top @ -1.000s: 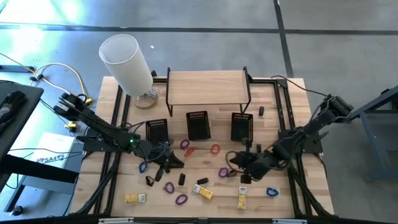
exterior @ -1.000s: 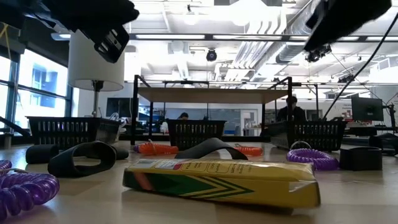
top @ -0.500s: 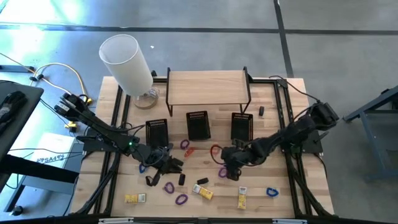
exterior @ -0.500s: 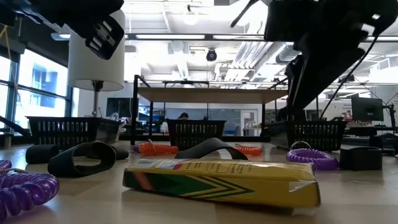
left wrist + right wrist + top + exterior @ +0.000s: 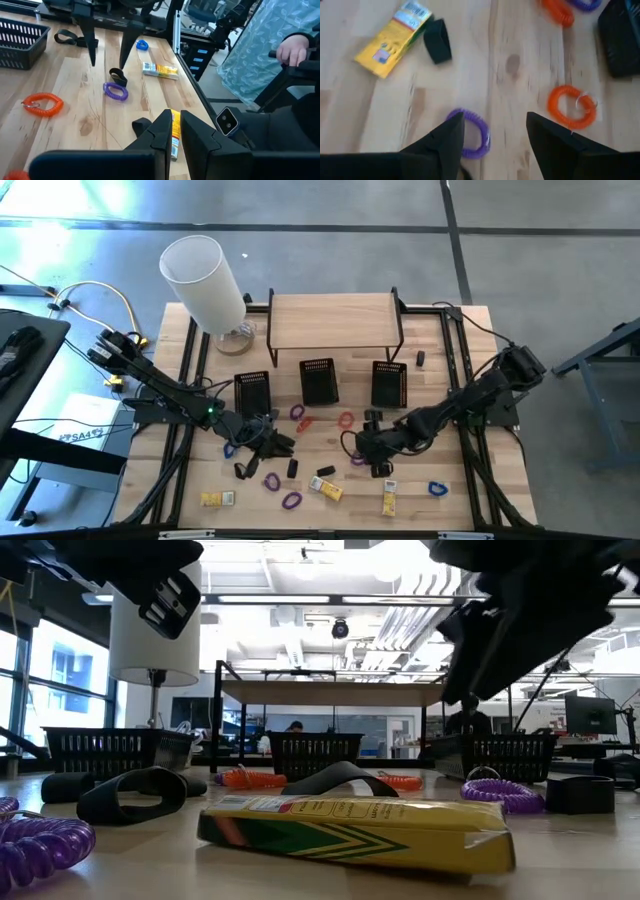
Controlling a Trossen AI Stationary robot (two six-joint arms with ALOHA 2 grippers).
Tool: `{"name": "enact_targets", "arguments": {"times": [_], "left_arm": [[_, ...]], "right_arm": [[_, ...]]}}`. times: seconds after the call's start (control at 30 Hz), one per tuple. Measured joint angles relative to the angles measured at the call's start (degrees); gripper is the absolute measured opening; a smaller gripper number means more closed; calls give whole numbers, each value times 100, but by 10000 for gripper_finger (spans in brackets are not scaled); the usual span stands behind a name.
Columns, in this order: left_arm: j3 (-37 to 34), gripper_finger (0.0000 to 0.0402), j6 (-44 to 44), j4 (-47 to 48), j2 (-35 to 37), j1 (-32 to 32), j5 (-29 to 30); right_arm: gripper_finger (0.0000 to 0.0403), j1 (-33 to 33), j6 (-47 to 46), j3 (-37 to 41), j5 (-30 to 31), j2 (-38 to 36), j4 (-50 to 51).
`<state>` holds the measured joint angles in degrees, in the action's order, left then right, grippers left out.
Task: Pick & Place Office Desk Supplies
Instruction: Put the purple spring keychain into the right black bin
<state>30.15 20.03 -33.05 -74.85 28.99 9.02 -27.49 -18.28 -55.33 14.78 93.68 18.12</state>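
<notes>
Right pincer [image 5: 492, 137] hovers low over the counter [image 5: 470, 490] mid-front, fingers spread, holding nothing; a purple coil loop [image 5: 472, 135] lies on the wood between the fingertips, an orange coil loop [image 5: 571, 106] just beside. Yellow box [image 5: 392, 39] and black clip [image 5: 437, 40] lie farther off, touching. Left pincer [image 5: 173, 132] sits left of centre, fingers nearly closed, empty. Other supplies lie scattered along the front.
</notes>
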Motion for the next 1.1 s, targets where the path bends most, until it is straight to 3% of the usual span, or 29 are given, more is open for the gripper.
{"name": "enact_targets", "arguments": {"times": [0.3, 0.83, 0.97, 1.1], "left_arm": [[0, 33, 102, -3, 2, 0, 2], [0, 33, 103, -38, 2, -42, 17], [0, 33, 103, -35, 2, -17, 16], [0, 33, 103, -47, 2, 11, 2]], "right_arm": [[190, -27, 233, 10, -187, 617, -444], [188, 11, 453, -11, -133, 1156, -388], [162, 52, 439, -11, -185, 1160, -354], [105, 98, 590, -8, -377, 1163, -345]]}}
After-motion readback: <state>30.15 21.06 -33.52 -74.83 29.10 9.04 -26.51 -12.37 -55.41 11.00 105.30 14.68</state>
